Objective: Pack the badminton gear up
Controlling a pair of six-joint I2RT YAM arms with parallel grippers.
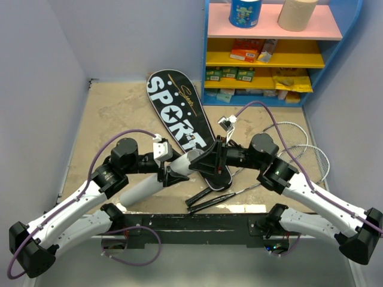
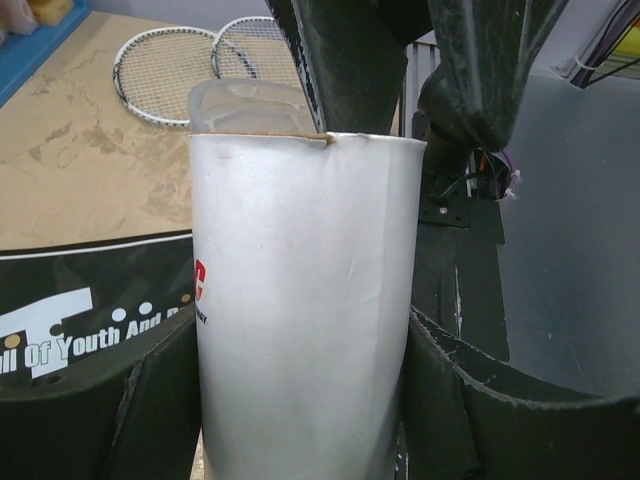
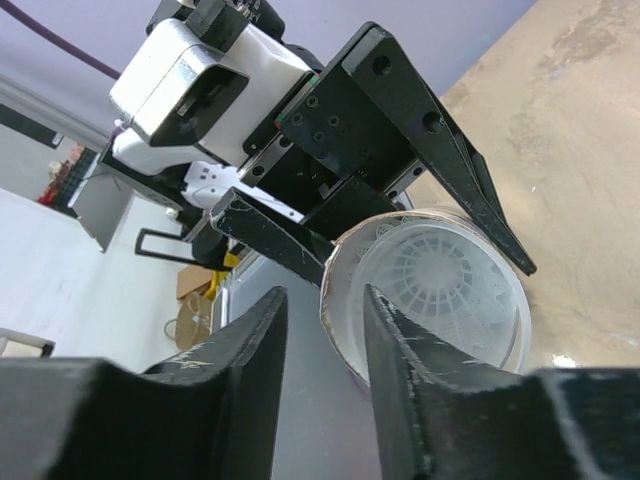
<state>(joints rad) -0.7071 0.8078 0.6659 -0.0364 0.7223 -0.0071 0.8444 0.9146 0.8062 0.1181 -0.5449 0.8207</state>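
A long white tube [image 1: 152,182] lies slanted above the table's near middle, and my left gripper [image 1: 169,173] is shut on it; in the left wrist view the tube [image 2: 300,300] fills the space between the fingers of the left gripper [image 2: 300,400]. My right gripper [image 1: 212,158] stands open at the tube's open end. A clear plastic lid sits tilted at the tube's end, just beyond the open right gripper [image 3: 320,310]. The black bag lettered SPORT [image 1: 179,116] lies flat behind. Two silver rackets [image 1: 302,149] lie at the right, handles [image 1: 209,197] near the front edge.
A blue shelf [image 1: 344,36] with pink and yellow boards stands at the back right, holding small boxes, with a blue-wrapped roll [image 1: 245,12] and a beige roll [image 1: 297,13] on top. Purple cables loop over both arms. Grey walls close in left and right.
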